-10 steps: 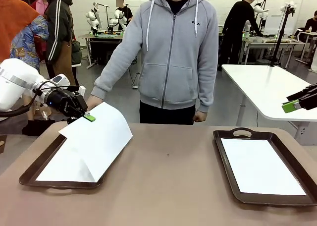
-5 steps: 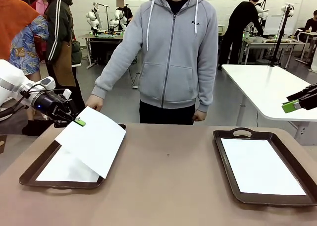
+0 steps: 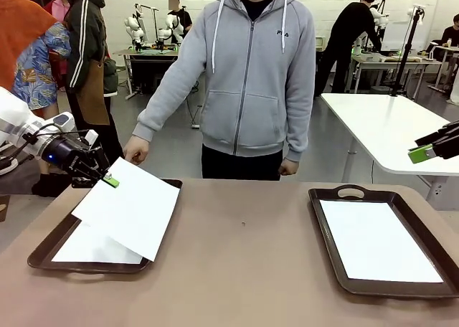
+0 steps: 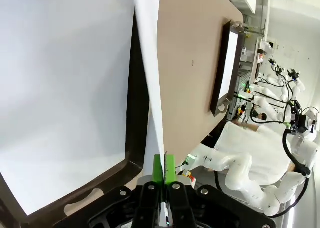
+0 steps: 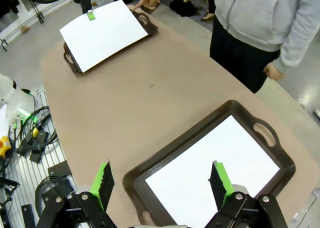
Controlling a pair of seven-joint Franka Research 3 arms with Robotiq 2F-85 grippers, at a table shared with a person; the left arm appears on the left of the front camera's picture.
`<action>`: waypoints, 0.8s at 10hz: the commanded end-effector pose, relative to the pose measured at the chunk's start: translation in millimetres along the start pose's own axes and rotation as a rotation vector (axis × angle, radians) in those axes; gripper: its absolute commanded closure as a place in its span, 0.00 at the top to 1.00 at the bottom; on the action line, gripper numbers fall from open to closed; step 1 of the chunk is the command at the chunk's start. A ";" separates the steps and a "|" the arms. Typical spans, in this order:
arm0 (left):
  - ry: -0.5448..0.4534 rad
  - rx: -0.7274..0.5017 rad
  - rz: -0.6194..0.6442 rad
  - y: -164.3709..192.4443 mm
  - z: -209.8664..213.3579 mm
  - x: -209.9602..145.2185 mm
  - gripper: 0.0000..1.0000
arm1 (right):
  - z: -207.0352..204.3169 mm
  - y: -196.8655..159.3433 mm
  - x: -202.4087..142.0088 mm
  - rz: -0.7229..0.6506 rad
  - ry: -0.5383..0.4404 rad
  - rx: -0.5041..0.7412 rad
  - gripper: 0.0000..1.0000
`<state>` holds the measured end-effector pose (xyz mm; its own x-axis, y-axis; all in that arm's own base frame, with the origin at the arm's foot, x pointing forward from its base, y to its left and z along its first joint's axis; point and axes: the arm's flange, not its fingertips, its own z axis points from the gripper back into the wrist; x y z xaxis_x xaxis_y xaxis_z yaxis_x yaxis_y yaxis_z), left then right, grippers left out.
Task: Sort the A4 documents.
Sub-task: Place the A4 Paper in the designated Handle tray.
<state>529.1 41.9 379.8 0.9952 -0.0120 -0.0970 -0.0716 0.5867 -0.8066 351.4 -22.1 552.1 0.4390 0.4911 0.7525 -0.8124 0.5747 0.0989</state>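
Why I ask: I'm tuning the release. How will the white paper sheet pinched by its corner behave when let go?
Probably floppy: the thin white paper sheet sags from the shut left gripper toward the dark brown left tray. Likely very light, so it may drift or slide over the white sheet lying in the tray rather than drop squarely.

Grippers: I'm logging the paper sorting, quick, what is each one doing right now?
Left gripper: closed, pinching the edge of a white sheet above the left tray.
Right gripper: open, holding nothing, above the right tray.
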 end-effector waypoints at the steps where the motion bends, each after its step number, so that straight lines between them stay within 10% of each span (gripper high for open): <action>1: -0.016 0.028 -0.066 15.7 2.8 -2.2 0.01 | -1.2 -0.1 -0.7 0.001 -0.005 0.005 1.00; 8: 0.079 0.098 -0.099 61.0 -6.2 23.0 0.01 | -1.2 -0.1 -0.7 0.001 -0.005 0.005 1.00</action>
<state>539.7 66.7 323.2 0.9915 -0.1069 -0.0748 0.0103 0.6359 -0.7717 351.4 -22.1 552.1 0.4389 0.4910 0.7525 -0.8124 0.5747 0.0988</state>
